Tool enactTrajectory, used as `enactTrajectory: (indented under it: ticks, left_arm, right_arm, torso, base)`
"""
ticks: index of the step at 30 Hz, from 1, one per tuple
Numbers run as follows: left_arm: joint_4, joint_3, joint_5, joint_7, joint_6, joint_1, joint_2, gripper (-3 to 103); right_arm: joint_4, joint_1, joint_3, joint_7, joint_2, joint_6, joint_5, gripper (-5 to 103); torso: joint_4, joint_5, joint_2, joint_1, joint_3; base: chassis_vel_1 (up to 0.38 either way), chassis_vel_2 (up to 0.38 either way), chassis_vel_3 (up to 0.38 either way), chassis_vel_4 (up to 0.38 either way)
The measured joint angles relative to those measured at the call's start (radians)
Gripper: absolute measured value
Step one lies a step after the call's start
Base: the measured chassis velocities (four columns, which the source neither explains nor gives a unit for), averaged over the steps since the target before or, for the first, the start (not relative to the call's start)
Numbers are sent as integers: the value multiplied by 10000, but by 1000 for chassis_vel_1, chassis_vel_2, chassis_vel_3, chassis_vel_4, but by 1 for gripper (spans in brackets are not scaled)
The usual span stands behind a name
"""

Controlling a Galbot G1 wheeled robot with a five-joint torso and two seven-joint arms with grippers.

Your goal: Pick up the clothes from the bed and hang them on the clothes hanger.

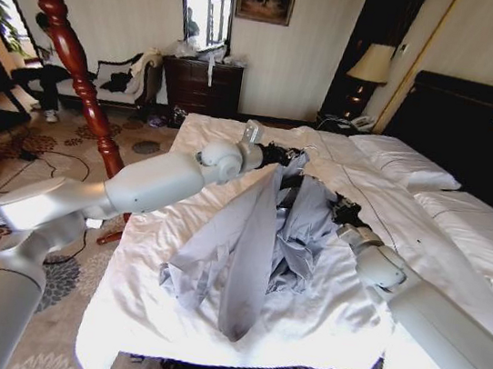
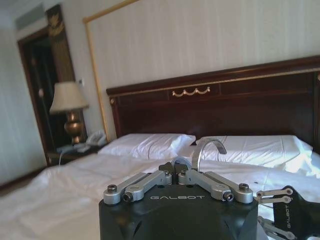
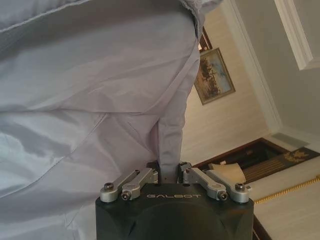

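The light grey clothes are lifted in a bunch over the middle of the bed, with sleeves and hem trailing onto the white duvet. My left gripper is at the top of the bunch. In the left wrist view it is shut on the silvery hook of the clothes hanger, whose black body is partly hidden under the cloth. My right gripper is at the bunch's right side. In the right wrist view it is shut on a strip of the clothes.
A turned red wooden coat stand rises left of the bed. The black headboard and white pillows lie at the right. A dark dresser and a lamp stand by the far wall.
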Motion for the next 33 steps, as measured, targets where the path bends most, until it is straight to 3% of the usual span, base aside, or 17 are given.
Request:
enactTrajectory:
  ticks: [5, 24, 30, 33]
  left_arm:
    - [-196, 179, 694, 196, -155, -158, -96, 0]
    - [-1632, 218, 785, -140, -164, 398, 675, 0]
    - [-1575, 241, 1009, -185, -198, 387, 370, 0]
    - [-1236, 372, 1510, -161, -249, 280, -81, 0]
  right_arm:
    - [-47, -98, 16, 14, -49, -351, 447, 15]
    - [-736, 136, -201, 178, 222, -1286, 1600, 15]
    - [-914, 813, -948, 176, 543, -1649, 1839, 15]
    - [-966, 1142, -1310, 172, 649, -1793, 1914, 15]
  torso:
    - [-3, 1, 0, 0, 0]
    - [-3, -2, 0, -1, 0]
    - [0, 0, 0, -1, 0]
    - [-3, 0, 0, 0, 0]
  base:
    - [0, 0, 0, 0]
    - [0, 0, 0, 0]
    - [0, 0, 0, 0]
    - [0, 0, 0, 0]
